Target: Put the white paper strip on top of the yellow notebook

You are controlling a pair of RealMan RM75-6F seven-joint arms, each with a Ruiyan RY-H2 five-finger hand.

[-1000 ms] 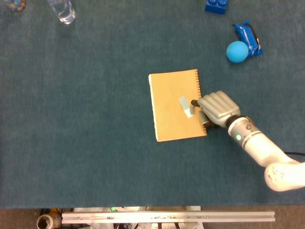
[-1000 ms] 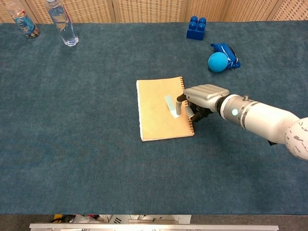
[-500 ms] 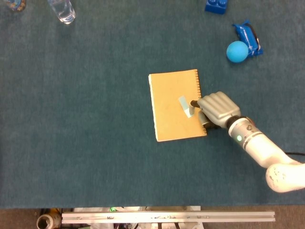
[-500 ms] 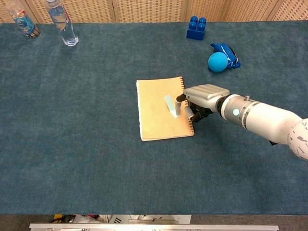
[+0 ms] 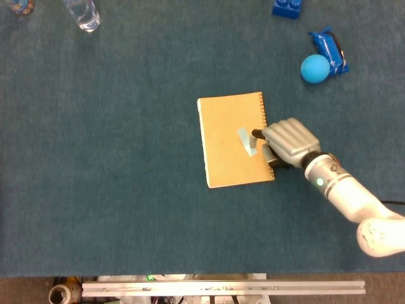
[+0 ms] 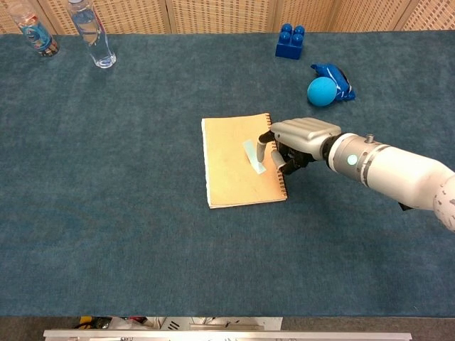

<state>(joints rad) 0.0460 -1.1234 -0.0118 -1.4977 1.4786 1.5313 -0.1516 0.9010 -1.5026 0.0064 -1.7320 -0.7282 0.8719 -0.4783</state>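
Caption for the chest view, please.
Right robot hand at the white paper strip lying on the yellow notebook, on a blue tabletop.

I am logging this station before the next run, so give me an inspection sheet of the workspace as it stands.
Surface: dark teal cloth table.
Job's things: yellow notebook flat at centre; white paper strip on its cover.
Clutter: blue ball beside blue pouch, blue brick, two bottles at far left.
Hands: right hand at the notebook's spiral edge, fingertips at the strip, grip unclear; left not in view.
Cables: black cable by the right arm.
Surroundings: wicker panels behind table.
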